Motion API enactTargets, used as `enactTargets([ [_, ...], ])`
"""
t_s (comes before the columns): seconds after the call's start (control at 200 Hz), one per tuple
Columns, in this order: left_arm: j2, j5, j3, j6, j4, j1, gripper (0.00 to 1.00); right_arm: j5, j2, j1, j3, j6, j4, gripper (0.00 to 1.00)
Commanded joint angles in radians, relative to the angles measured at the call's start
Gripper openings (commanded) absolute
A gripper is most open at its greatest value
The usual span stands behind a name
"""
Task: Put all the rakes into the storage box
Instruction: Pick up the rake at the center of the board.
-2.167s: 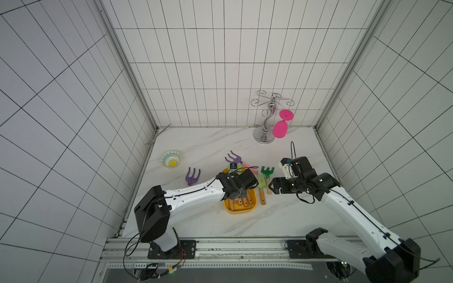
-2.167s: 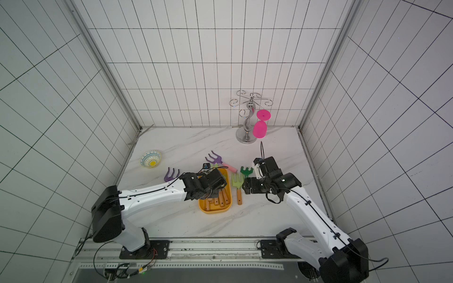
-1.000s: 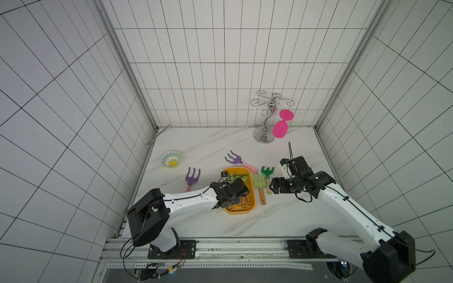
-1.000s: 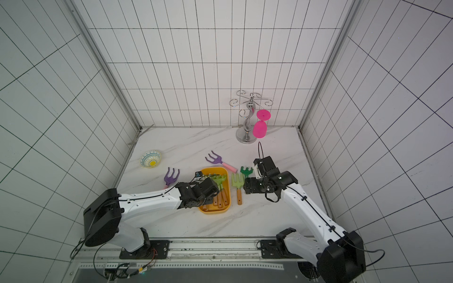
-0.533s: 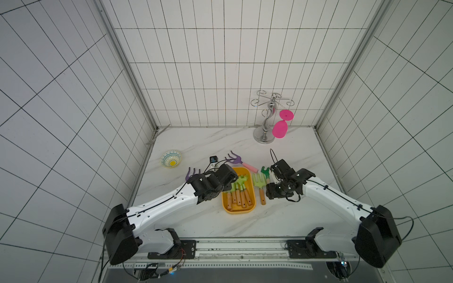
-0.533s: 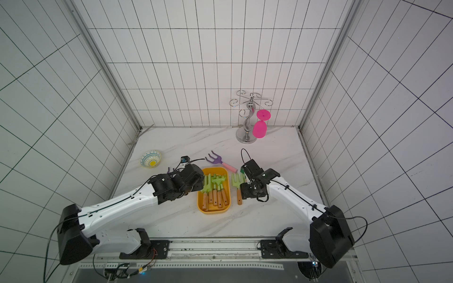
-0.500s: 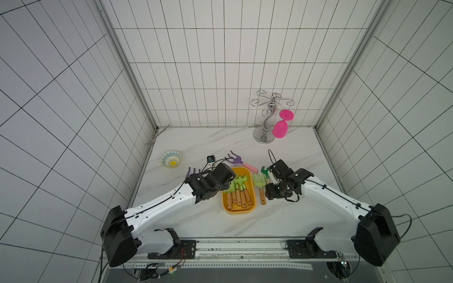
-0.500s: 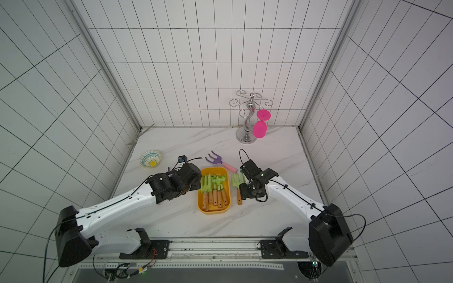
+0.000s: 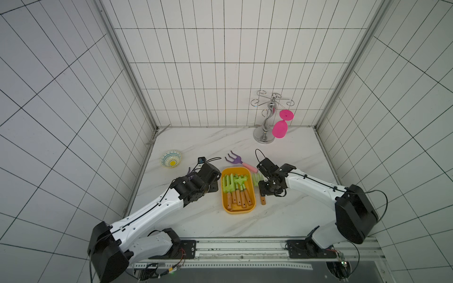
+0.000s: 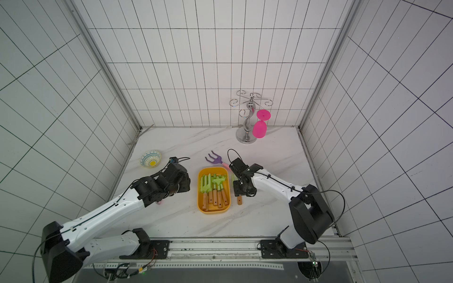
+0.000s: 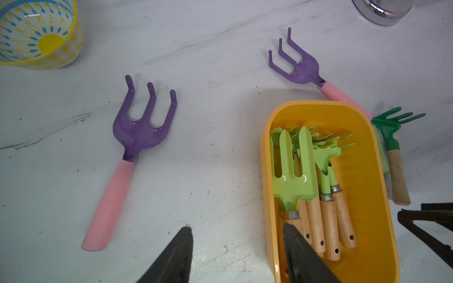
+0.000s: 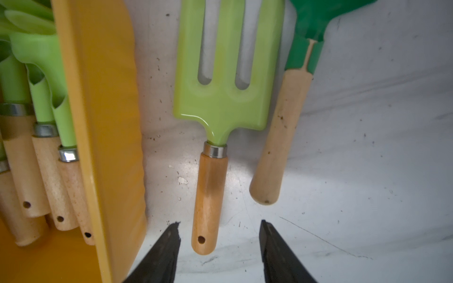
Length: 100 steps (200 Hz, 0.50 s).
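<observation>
Your right gripper (image 12: 219, 223) gapes astride the handle of the light-green rake (image 12: 220, 103); centre it, pinch squarely; left gripper (image 11: 236, 226) open, empty.

No lettering, label, brand or number is legible on anything here (the bowl (image 11: 36, 34) bears only a painted pattern).
</observation>
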Motion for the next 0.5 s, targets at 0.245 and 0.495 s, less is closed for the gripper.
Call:
enactTargets([
  [0.245,0.033,0.077,-0.014,0.048,0.002,0.045,0.61,0.039,0.131,0.013,0.046,0.039,0.081,0.51],
  [0.495,0.027,0.089,-0.025,0.063,-0.007,0.064,0.61,0.033,0.182,0.017,0.018,0.054,0.109,0.46],
])
